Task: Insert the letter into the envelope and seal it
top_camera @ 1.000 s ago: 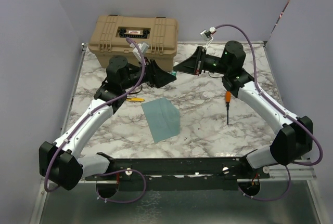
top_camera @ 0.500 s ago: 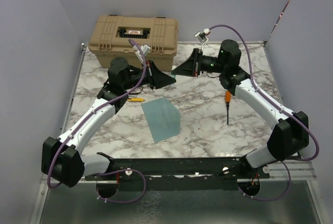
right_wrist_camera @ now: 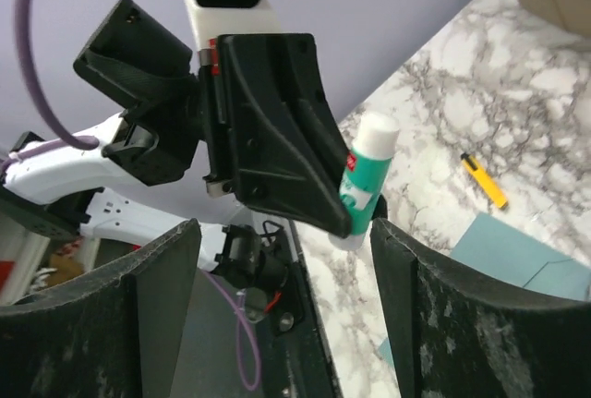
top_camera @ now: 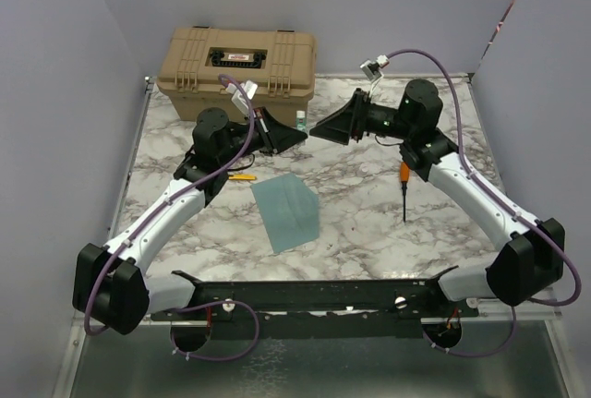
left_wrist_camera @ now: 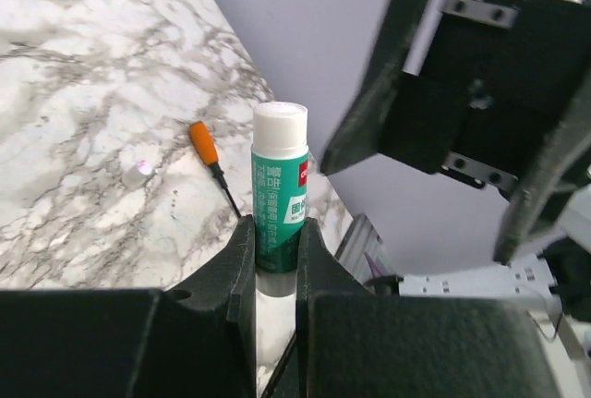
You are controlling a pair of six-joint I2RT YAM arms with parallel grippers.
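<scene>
Envelope [top_camera: 286, 211]: your teal paper rectangle lies flat on the marble-patterned table [top_camera: 369, 223], just below the middle of the overhead frame and turned at an angle, with nothing touching it. In the right wrist view, one sharp corner of it shows at the lower right.

Your left gripper [top_camera: 294, 138] is raised above the table in the upper middle of the overhead frame. It is clamped on a glue stick [left_wrist_camera: 280, 190], a smooth cylinder with a green printed body and a rounded white cap. In the left wrist view, the two black fingers pinch the lower part of the tube, and the cap end sticks out beyond them.

Your right gripper [top_camera: 323, 127] faces it from the right at the same height. Its jaws are spread wide with nothing between them, and its own camera shows the two broad, matte black fingers [right_wrist_camera: 157, 306] at the bottom corners, well clear of the tube.

To the right of the envelope you have a thin screwdriver [top_camera: 404, 174] with an orange handle and a dark shaft, lying on the marble. A small yellow-and-black stick-shaped object [top_camera: 242, 176] lies left of the envelope's upper corner. A tan ribbed plastic case [top_camera: 240, 61] sits closed at the upper left, against the back of the table.
</scene>
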